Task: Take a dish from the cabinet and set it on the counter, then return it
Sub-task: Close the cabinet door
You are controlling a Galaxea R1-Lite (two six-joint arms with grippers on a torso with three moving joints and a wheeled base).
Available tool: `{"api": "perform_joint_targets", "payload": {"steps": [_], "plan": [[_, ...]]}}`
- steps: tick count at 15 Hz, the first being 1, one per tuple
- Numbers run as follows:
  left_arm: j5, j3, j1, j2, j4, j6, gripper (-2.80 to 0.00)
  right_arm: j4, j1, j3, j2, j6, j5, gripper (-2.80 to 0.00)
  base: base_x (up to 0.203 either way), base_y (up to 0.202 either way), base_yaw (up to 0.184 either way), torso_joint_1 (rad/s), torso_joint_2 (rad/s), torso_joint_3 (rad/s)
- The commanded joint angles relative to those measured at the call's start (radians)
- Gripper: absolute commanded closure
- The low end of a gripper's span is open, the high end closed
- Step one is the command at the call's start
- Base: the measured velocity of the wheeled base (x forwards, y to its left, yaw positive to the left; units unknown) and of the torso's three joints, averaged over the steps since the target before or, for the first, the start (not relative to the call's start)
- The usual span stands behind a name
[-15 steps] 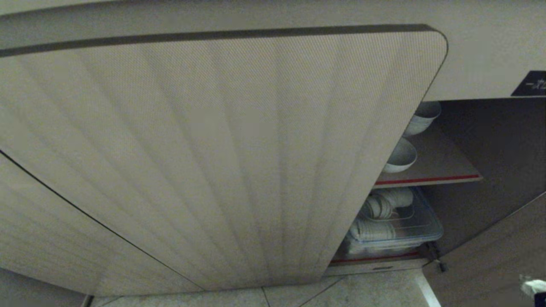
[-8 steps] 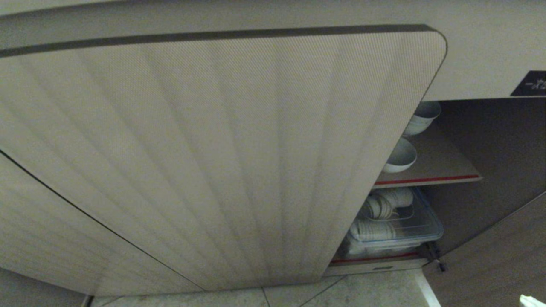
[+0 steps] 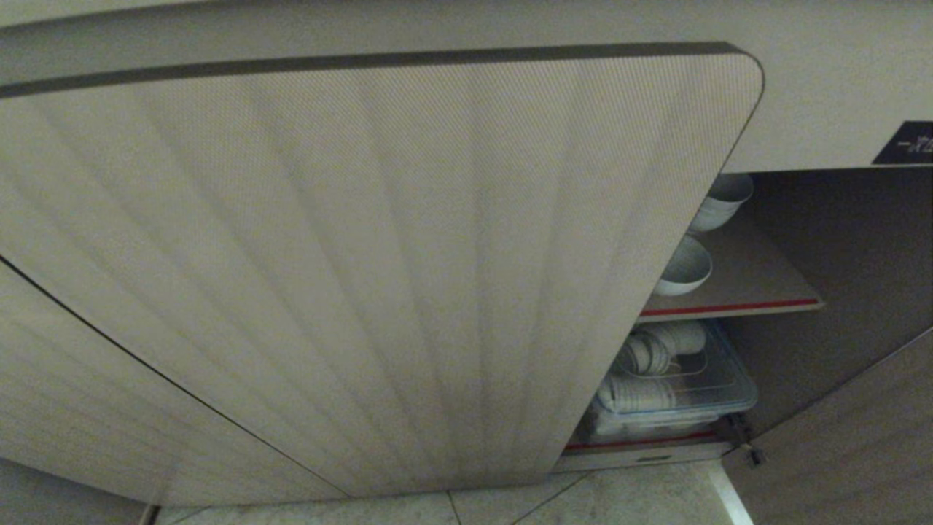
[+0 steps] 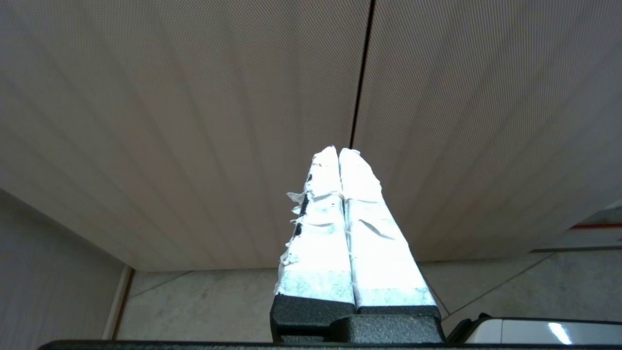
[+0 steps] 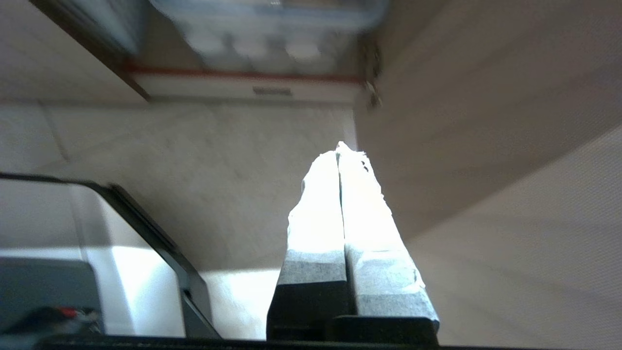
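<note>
The cabinet (image 3: 838, 240) stands open at the right. Its big ribbed door (image 3: 364, 255) is closed and hides most of the inside. Two white bowls (image 3: 685, 266) (image 3: 721, 197) sit on the brown shelf with the red edge (image 3: 729, 307). The counter's cream front edge (image 3: 802, 109) runs above. My right gripper (image 5: 338, 146) is shut and empty, low over the floor beside the open right door (image 5: 461, 121), outside the head view. My left gripper (image 4: 338, 149) is shut and empty, parked facing closed ribbed doors (image 4: 194, 121).
A clear plastic tub (image 3: 678, 394) with stacked white dishes sits on the cabinet's bottom level. The right-hand door (image 3: 838, 452) hangs open at the lower right. A black panel (image 3: 904, 142) shows on the counter. Tiled floor (image 3: 641, 496) lies below, and my white base (image 5: 97, 272) is near the right gripper.
The white tip of my right gripper, seen at the lower right corner of the head view, has slid down out of that view. The cabinet and dishes have not moved.
</note>
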Motion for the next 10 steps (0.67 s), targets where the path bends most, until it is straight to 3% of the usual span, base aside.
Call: {"api": "perform_joint_targets", "payload": {"steps": [1,5,10], "plan": [[0.000,0.000,0.001,0.000,0.000,-0.001,0.00,0.031,0.001,-0.006,-0.164,0.000,0.045,0.00,0.000,0.000,0.000,0.000,0.00,0.000],[0.000,0.000,0.001,0.000,0.000,-0.001,0.00,0.111,-0.001,0.001,-0.322,-0.004,0.180,0.00,0.000,0.000,0.000,0.000,0.00,0.000],[0.000,0.000,0.001,0.000,0.000,-0.001,0.00,0.170,-0.062,-0.007,-0.454,0.023,0.197,0.00,0.000,0.000,0.000,0.000,0.00,0.000]]}}
